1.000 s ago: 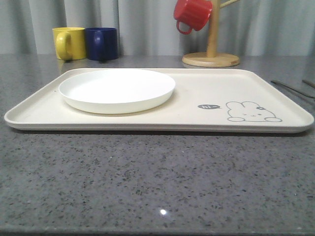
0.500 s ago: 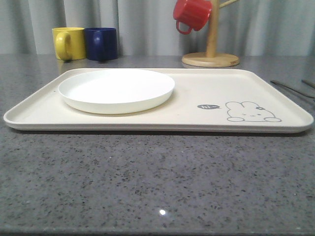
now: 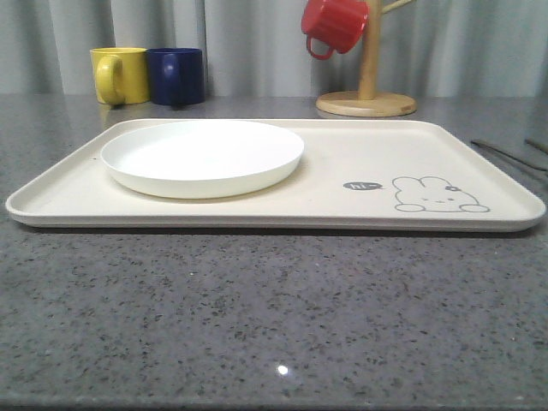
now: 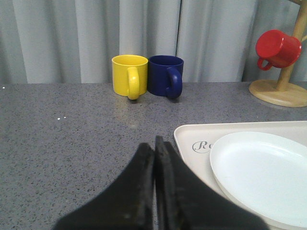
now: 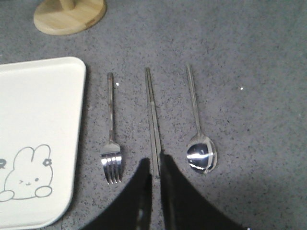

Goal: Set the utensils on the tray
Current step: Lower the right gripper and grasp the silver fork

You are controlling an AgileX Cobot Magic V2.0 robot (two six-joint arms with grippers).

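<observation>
Pre-grasp stage: no utensils on the tray (image 3: 342, 154) yet; it carries just the white plate (image 3: 202, 157). Fork (image 5: 111, 139), chopsticks (image 5: 152, 120), spoon (image 5: 199, 139) lie on the counter beside the tray's rabbit end. Right gripper (image 5: 155, 175) hovers over the chopsticks, jaws slightly parted, probably not gripping. Next: spread, descend, pinch. Left gripper (image 4: 154, 146) clenched, empty.
</observation>
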